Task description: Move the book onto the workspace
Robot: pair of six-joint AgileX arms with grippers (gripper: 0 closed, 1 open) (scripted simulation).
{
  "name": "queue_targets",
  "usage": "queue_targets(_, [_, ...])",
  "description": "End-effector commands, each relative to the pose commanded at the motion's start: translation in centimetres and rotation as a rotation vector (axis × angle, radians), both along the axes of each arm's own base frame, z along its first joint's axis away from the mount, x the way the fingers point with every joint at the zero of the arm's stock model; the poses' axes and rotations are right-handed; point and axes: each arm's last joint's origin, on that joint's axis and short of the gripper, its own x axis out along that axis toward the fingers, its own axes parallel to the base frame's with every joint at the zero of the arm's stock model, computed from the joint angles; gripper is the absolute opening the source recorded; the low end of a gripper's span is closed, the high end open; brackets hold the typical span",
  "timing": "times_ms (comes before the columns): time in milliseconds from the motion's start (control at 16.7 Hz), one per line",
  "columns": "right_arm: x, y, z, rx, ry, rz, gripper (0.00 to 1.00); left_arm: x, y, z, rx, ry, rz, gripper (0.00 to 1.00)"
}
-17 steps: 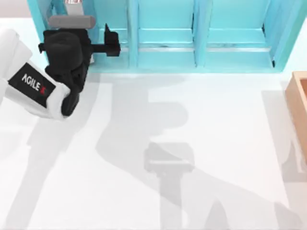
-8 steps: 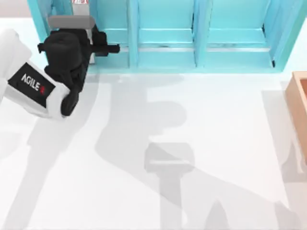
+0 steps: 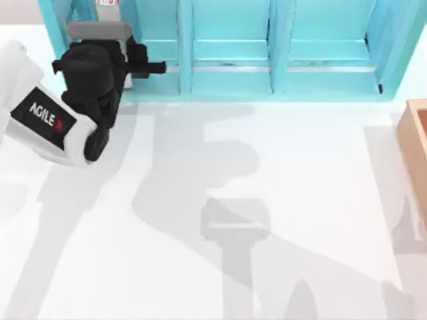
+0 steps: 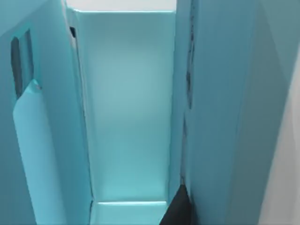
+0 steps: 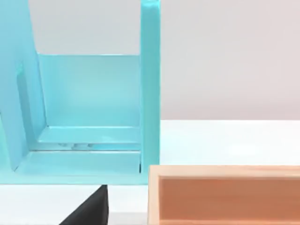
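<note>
One white workspace (image 3: 220,213), bare apart from arm shadows. One light-blue shelf (image 3: 233,80) along the far edge, three-plus compartments visible. One tan wooden box (image 3: 417,147) at the right edge. One book (image 3: 107,3): only its red-and-white end shows at the top edge, inside the leftmost compartment, just past my wrist. My left gripper (image 3: 137,63) is reaching into that compartment; can't tell whether it's clenched on the book or released. Right arm is parked near the box.

Risks, my read: a finger catches the divider wall while pulling out; a weak grip drops the book inside the shelf.
</note>
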Motion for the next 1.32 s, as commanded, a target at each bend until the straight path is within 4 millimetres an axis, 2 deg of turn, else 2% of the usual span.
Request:
queue_targets(420, [0.0,0.0,0.0,0.000,0.000,0.000,1.00,-0.2,-0.3,0.5,-0.001,-0.003,-0.005,0.00])
queue_targets(540, [0.0,0.0,0.0,0.000,0.000,0.000,1.00,-0.6,-0.6,2.1,-0.005,-0.007,-0.004,0.00])
queue_targets(660, [0.0,0.0,0.0,0.000,0.000,0.000,1.00,-1.7,-1.0,4.7,-0.008,-0.011,0.001,0.00])
queue_targets(840, [0.0,0.0,0.0,0.000,0.000,0.000,1.00,-4.7,-1.4,10.3,-0.016,-0.026,0.007,0.00])
queue_targets(960, [0.0,0.0,0.0,0.000,0.000,0.000,1.00,-7.8,-1.4,14.3,-0.023,-0.041,0.008,0.00])
queue_targets(1080, [0.0,0.0,0.0,0.000,0.000,0.000,1.00,-11.4,-1.1,17.3,-0.027,-0.049,0.006,0.00])
queue_targets(1200, [0.0,0.0,0.0,0.000,0.000,0.000,1.00,-14.8,-0.7,19.2,-0.024,-0.045,0.003,0.00])
queue_targets(1320, [0.0,0.0,0.0,0.000,0.000,0.000,1.00,-17.4,-0.3,20.0,-0.016,-0.029,0.000,0.00])
